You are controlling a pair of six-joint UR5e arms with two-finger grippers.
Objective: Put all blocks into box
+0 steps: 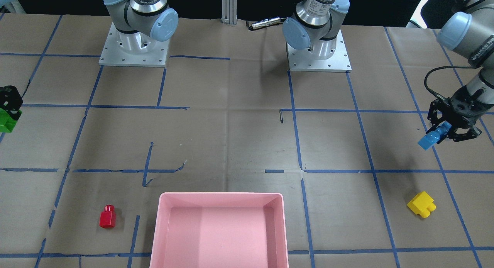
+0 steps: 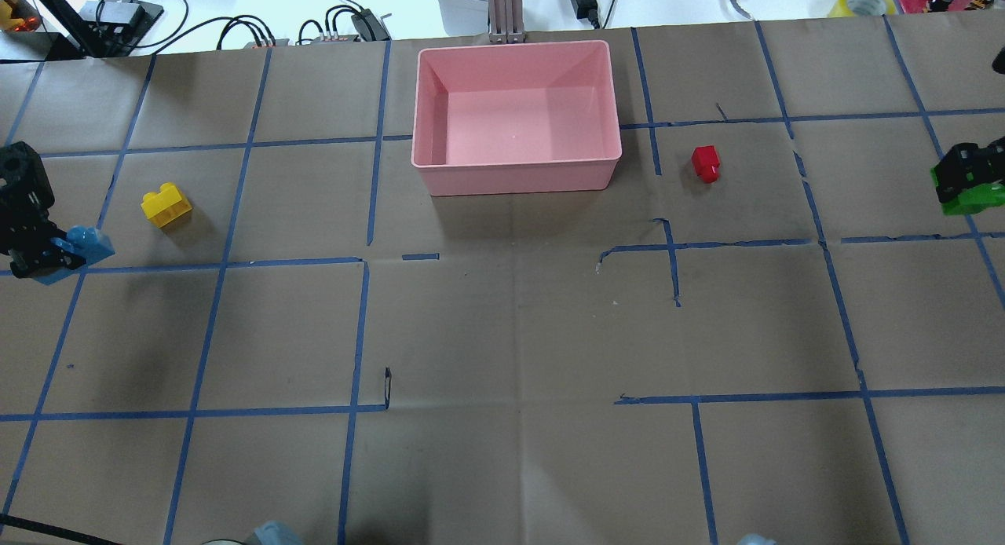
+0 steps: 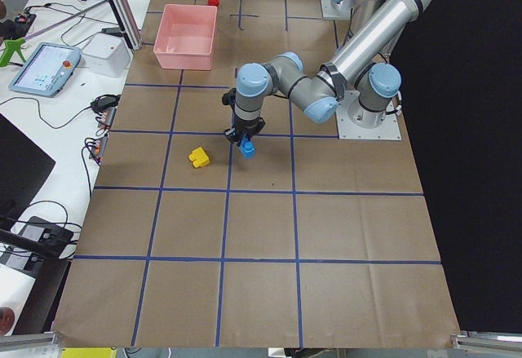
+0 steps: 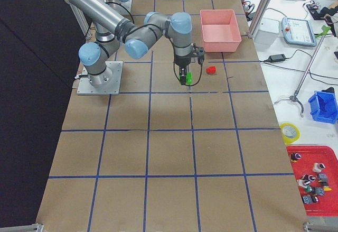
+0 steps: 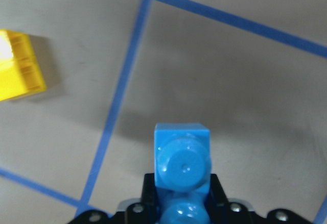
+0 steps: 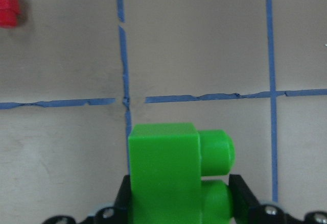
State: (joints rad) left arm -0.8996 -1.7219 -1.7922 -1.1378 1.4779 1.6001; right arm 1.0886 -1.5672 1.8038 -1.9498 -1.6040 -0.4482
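The blue block (image 1: 427,141) juts lengthwise out of the left gripper (image 1: 444,132), tilted down toward the table. It is clamped between the fingers above the paper, near the yellow block (image 2: 166,205). The right gripper (image 6: 179,206) pinches the green block (image 6: 166,175), its studs pointing sideways (both arms reach far out to their own sides). The red block (image 2: 705,163) lies beside the pink box (image 2: 514,166).

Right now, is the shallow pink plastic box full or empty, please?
Empty. The pink box has a bare floor; red brick and yellow brick lie outside, left gripper holds blue brick, right gripper green brick.
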